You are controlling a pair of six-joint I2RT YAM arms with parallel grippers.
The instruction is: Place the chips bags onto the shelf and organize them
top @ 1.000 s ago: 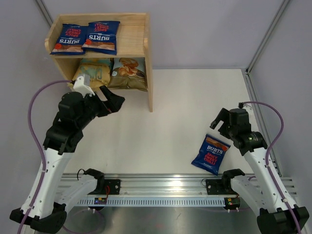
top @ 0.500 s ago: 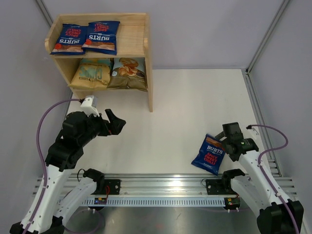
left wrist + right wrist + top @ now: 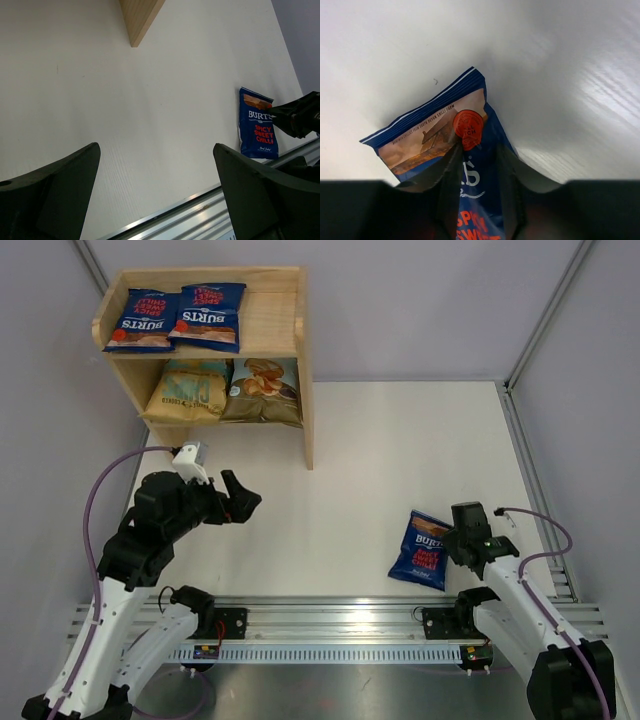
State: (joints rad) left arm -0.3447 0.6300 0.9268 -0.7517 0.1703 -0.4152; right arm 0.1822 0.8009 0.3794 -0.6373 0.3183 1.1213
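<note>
One dark-blue Burts chips bag [image 3: 426,550] [image 3: 432,131] lies on the white table at the near right. My right gripper [image 3: 459,541] [image 3: 481,172] is down at its right edge. Its fingers [image 3: 451,172] are pinched on a fold of the bag beside the red round label. In the left wrist view the same bag [image 3: 257,125] shows far right. My left gripper [image 3: 241,503] [image 3: 157,192] hovers open over bare table, holding nothing. The wooden shelf [image 3: 273,322] stands at the back left. Two Burts bags [image 3: 146,320] [image 3: 211,315] lie on its top tier. A yellow-tan bag [image 3: 187,390] and a gold-brown bag [image 3: 266,390] stand below.
The right part of the shelf's top tier [image 3: 272,335] is bare wood. An aluminium rail [image 3: 330,625] runs along the near edge by the arm bases. Grey walls close in the table on the left, back and right. The shelf's side panel [image 3: 142,15] shows at the top of the left wrist view.
My right arm came down onto the Burts bag and its jaws closed on the bag's right edge; the bag shifted slightly. My left arm pulled back from the shelf, still open.
</note>
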